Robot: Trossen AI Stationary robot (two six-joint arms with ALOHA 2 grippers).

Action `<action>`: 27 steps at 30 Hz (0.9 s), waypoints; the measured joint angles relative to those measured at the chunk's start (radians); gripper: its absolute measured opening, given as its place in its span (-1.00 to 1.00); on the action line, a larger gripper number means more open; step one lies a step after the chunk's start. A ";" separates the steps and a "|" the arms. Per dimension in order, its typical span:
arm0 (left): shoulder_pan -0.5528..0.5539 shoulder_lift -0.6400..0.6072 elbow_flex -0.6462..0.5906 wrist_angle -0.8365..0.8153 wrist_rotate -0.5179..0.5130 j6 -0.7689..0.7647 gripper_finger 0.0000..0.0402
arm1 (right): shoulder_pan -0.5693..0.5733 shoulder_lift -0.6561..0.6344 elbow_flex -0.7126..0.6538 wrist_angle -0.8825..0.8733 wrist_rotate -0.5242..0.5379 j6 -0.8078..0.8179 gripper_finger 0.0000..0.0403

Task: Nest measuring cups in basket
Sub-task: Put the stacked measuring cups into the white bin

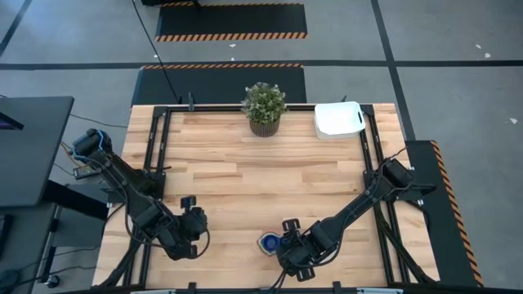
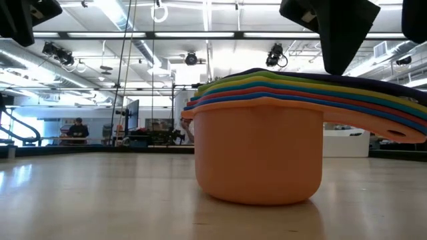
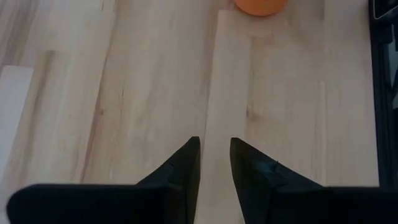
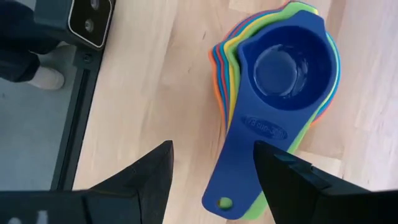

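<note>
The measuring cups (image 1: 269, 242) stand nested in one stack on the table near its near edge. The orange cup (image 2: 260, 153) is the bottom one and rests on the wood. The dark blue cup (image 4: 283, 62) is on top. The stacked handles (image 4: 242, 168) point toward my right gripper (image 4: 212, 146), which is open just above them, one finger on either side, touching nothing. My left gripper (image 3: 214, 155) is to the left of the stack (image 3: 261, 6), empty, its fingers almost together. The white basket (image 1: 338, 119) stands at the far right.
A potted green plant (image 1: 264, 106) stands at the middle of the far edge, left of the basket. Bare wood lies between the stack and the basket. Black frame rails run along the table's left and right sides.
</note>
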 joint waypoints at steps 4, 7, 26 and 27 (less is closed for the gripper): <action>0.000 0.000 0.000 0.018 0.000 0.000 -0.52 | 0.002 0.000 0.000 0.003 -0.008 -0.019 0.14; 0.000 0.000 0.000 0.045 0.000 0.001 -0.52 | 0.004 0.000 0.000 0.021 -0.004 -0.045 0.14; 0.000 0.000 0.000 0.166 0.000 0.001 -0.52 | 0.035 0.000 -0.014 0.186 0.202 -0.177 0.11; 0.000 0.000 0.000 0.169 0.000 0.001 -0.52 | 0.037 0.001 -0.023 0.217 0.201 -0.176 0.11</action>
